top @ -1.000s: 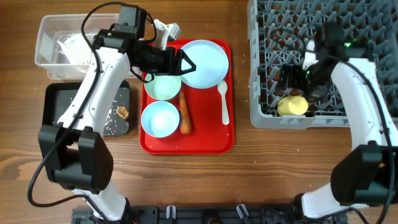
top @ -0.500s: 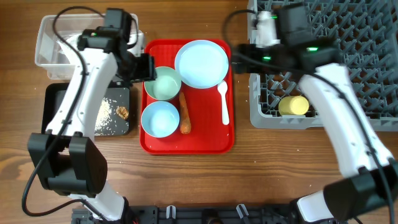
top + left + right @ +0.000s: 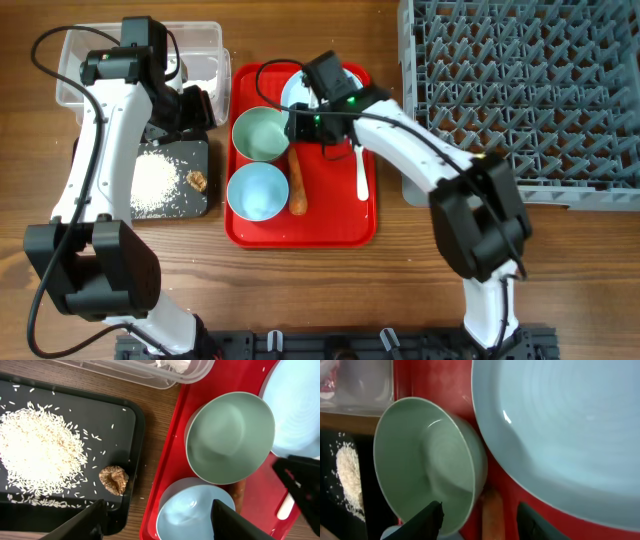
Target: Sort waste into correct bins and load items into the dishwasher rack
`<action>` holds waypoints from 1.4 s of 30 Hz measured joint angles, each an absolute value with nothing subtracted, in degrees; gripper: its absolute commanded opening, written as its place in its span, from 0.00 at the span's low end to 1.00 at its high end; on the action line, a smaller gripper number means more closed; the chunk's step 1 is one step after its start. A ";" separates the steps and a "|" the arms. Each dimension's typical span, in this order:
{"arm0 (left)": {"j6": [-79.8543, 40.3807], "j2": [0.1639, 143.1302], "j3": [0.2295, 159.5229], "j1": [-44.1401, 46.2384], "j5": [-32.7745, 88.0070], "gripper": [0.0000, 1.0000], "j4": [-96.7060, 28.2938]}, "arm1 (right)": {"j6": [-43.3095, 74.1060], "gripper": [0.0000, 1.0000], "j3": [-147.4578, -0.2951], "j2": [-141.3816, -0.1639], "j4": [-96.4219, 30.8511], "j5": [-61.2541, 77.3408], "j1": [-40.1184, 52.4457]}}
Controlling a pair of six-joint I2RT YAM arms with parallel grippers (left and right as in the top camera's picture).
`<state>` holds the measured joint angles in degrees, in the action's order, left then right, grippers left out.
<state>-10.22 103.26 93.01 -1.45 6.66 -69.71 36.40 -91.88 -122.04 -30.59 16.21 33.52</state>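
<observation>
The left hand (image 3: 198, 106) hangs with its fingers spread wide and nothing between them, over the gap between the two bins. At its 10 o'clock sits the clear tub (image 3: 70, 70), with crumpled white paper (image 3: 172, 364) inside. At its 7 o'clock lies the black tray (image 3: 125, 425), which carries a heap of rice (image 3: 150, 182) and, at the heap's 3 o'clock, a brown scrap (image 3: 197, 181).

Next along the counter (image 3: 300, 290) is the red tray (image 3: 330, 225). A green-tinted bowl (image 3: 260, 135) stands in its 10 o'clock part, with a pale-blue bowl (image 3: 257, 192) just beside it at 6 o'clock. The carrot (image 3: 297, 185) lies close at the blue bowl's 3 o'clock, and the white spoon (image 3: 361, 170) lies further toward 3 o'clock, handle pointing to 6.

The right hand (image 3: 297, 125) hovers between the green bowl and the plate (image 3: 560, 425), fingers apart and empty. The plate is partly hidden under that arm. The rack (image 3: 520, 90) fills the far right.
</observation>
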 measured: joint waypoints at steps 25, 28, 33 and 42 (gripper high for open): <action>-10.26 103.24 93.01 -1.45 6.66 0.79 -69.45 | 44.40 0.05 -91.88 -126.50 -24.14 17.56 34.81; -10.52 103.24 93.01 -1.45 6.66 0.94 -69.23 | 44.36 0.04 -91.88 -126.50 -24.36 18.06 34.39; -10.83 103.24 93.01 -1.45 6.66 1.00 -69.21 | 41.87 0.04 -91.88 -124.14 -27.07 17.43 31.11; -10.83 103.24 93.01 -1.45 6.63 1.00 -68.58 | 33.65 0.04 -91.98 -100.82 -32.84 -6.66 19.73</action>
<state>-10.83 103.24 93.01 -1.45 6.63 -68.58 33.65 -91.98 -100.82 -32.84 -6.66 19.73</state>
